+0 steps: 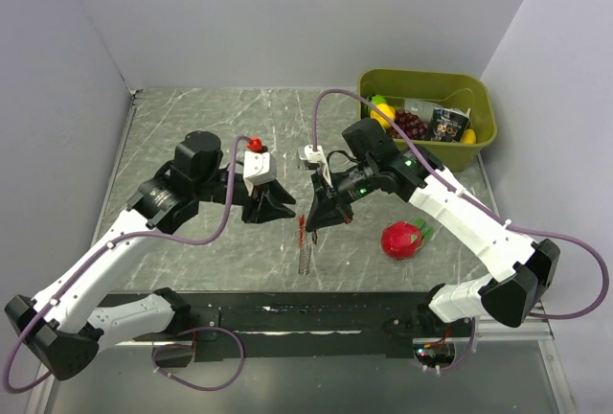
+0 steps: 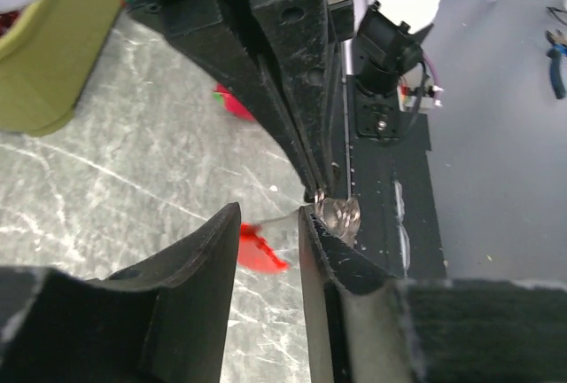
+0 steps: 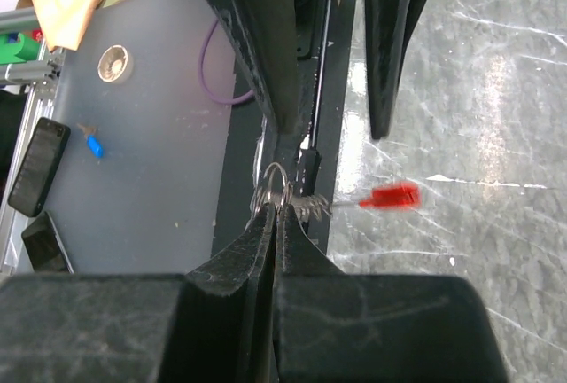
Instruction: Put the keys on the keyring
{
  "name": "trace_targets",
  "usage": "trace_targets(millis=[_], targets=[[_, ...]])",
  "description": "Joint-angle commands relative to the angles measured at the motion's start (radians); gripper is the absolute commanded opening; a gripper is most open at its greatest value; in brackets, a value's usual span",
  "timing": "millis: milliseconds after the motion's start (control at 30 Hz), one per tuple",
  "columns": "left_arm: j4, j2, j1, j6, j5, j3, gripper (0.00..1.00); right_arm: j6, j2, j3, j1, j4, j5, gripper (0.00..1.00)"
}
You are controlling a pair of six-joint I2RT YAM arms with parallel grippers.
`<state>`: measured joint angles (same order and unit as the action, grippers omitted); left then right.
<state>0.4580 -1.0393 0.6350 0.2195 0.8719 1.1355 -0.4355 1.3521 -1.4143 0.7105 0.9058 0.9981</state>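
Note:
The keys point(image 1: 305, 251), a red piece joined to a jagged silvery strip, hang in the air over the table's middle from my right gripper point(image 1: 315, 221). In the right wrist view my right gripper point(image 3: 276, 207) is shut on the keyring point(image 3: 277, 165), a thin wire loop. The jagged key point(image 3: 311, 207) and red piece point(image 3: 390, 195) stick out to its right. My left gripper point(image 1: 277, 208) is open beside them. In the left wrist view its jaws point(image 2: 268, 214) straddle the red piece point(image 2: 259, 248), and shiny metal point(image 2: 339, 214) sits at the right fingertip.
A round red fruit with green leaves point(image 1: 402, 240) lies right of the keys. A green bin point(image 1: 479, 98) with fruit and a packet stands at the back right. A black rail point(image 1: 316, 318) runs along the near edge. Grey walls close in the left and back.

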Motion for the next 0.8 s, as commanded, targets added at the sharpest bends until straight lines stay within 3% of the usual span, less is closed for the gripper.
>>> trace_targets(millis=[0,233,400,533,667,767], targets=[[0.004,-0.031,0.032,0.035,0.064,0.050,0.37,0.000,-0.037,-0.020,0.000,-0.034,0.024,0.00],[0.037,-0.077,0.086,0.057,0.044,0.053,0.33,0.007,-0.051,-0.012,-0.002,-0.056,0.016,0.00],[0.054,-0.084,0.098,0.076,0.027,0.056,0.23,0.015,-0.064,0.001,-0.003,-0.073,0.005,0.00],[0.076,-0.105,0.106,0.092,0.015,0.067,0.21,0.023,-0.079,0.014,-0.003,-0.087,0.001,0.00],[0.091,-0.128,0.120,0.106,0.015,0.078,0.01,0.023,-0.084,0.014,-0.003,-0.082,-0.001,0.00],[0.093,-0.142,0.129,0.104,0.003,0.081,0.01,0.020,-0.088,0.014,-0.003,-0.082,-0.009,0.00]])
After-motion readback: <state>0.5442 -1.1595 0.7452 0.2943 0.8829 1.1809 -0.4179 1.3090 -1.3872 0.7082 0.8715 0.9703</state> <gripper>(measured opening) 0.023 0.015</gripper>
